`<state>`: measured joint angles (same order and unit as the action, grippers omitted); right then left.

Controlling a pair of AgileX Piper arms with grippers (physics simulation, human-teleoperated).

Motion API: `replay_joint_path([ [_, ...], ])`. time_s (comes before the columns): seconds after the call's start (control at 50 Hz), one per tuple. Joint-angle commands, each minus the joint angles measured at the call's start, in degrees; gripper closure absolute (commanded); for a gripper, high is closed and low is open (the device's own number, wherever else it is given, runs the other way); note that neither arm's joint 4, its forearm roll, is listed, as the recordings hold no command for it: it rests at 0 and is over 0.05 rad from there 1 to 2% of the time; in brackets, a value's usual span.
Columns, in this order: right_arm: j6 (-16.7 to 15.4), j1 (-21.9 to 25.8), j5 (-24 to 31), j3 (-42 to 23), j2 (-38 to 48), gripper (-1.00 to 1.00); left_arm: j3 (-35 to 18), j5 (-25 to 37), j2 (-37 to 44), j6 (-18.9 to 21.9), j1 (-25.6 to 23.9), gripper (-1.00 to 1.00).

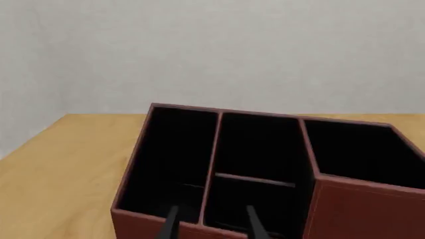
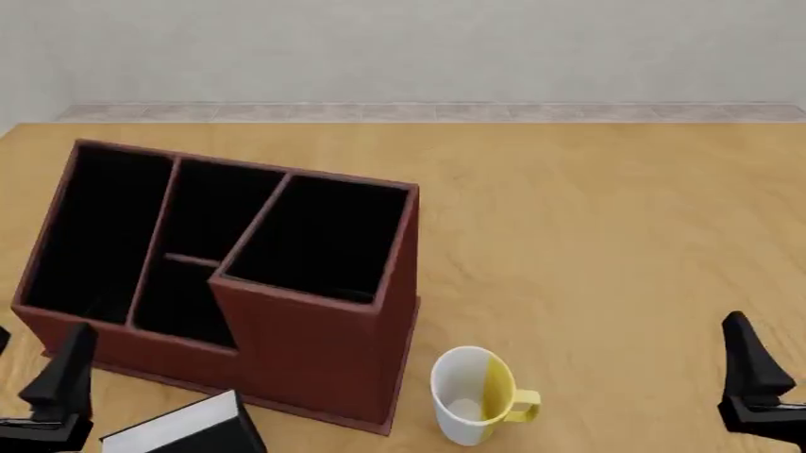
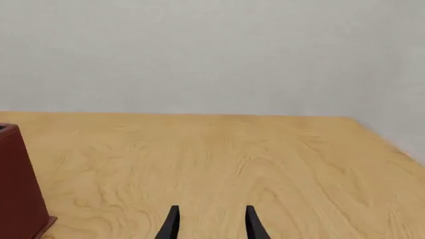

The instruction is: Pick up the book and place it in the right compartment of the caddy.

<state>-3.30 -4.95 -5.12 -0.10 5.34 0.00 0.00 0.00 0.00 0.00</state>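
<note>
Two grippers: both empty, neither near the book yet.
Left gripper (image 1: 212, 226): fingers apart w/ a clear gap, nothing between them; hung at the near-left table edge, pointed at the caddy's low end.
Right gripper (image 3: 212, 224): fingers apart too, empty; near-right edge, well apart from everything, facing bare table (image 2: 605, 217).
Book (image 2: 189, 429): upright on its edge on the table at the near edge, just in front of the caddy's near wall, between left gripper and mug. White page edge up, black cover facing the camera. Partly cut off by the frame, so full length not visible.
Caddy (image 2: 315, 354): red-brown box, black inside, sat angled on the left half of the table.
Right compartment (image 2: 321, 236): tallest section, open top, looked empty.
Mug (image 2: 469, 394): white/yellow, upright, just right of the caddy's near corner; near the book's likely path.
Handling (judgement): thin, stiff, prob. light; smooth cover may slip. Standing on edge = fingers can go down either side.
Grip spot (judgement): across the thickness at a long edge or spine, near mid-length so it doesn't swing; left arm closest.
Risk (judgement): off-centre hold could let it pivot and catch the compartment rim; needs no tipping upright before lowering in.
Progress: pick not begun.
</note>
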Motion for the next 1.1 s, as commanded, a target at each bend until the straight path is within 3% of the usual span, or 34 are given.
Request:
replay_joint_path([
  [0.02,1.84,5.17,2.41,-1.04,-0.96,-1.00,0.00,0.00,0.00,0.00,0.00,-1.00],
  [0.2,0.15,4.97,11.38,-7.21,-5.02,-1.00,0.00,0.00,0.00,0.00,0.00,-1.00],
  [0.54,-3.97,9.67,18.23,-15.96,-4.86,-1.00,0.00,0.00,0.00,0.00,0.00,-1.00],
  [0.56,-4.46,10.23,18.16,-16.30,-4.38,-1.00,0.00,0.00,0.00,0.00,0.00,-1.00],
  [0.58,-7.93,11.36,17.86,-16.21,-3.52,-1.00,0.00,0.00,0.00,0.00,0.00,-1.00],
  [0.6,-8.87,12.83,17.60,-16.48,-2.48,-1.00,0.00,0.00,0.00,0.00,0.00,-1.00],
  [0.66,-7.68,15.02,17.01,-17.35,0.09,-1.00,0.00,0.00,0.00,0.00,0.00,-1.00],
  [0.68,-8.22,19.03,14.11,-16.86,4.49,-1.00,0.00,0.00,0.00,0.00,0.00,-1.00],
  [0.76,-8.03,21.00,12.01,-17.25,7.86,-1.00,0.00,0.00,0.00,0.00,0.00,-1.00],
  [0.84,-11.46,26.19,10.06,-19.17,12.96,-1.00,0.00,0.00,0.00,0.00,0.00,-1.00],
  [0.98,-12.16,30.47,10.82,-24.14,16.59,-1.00,0.00,0.00,0.00,0.00,0.00,-1.00],
  [1.04,-13.91,32.45,10.21,-25.34,18.84,-1.00,0.00,0.00,0.00,0.00,0.00,-1.00],
  [1.1,-13.33,33.97,10.05,-26.77,20.69,-1.00,0.00,0.00,0.00,0.00,0.00,-1.00],
])
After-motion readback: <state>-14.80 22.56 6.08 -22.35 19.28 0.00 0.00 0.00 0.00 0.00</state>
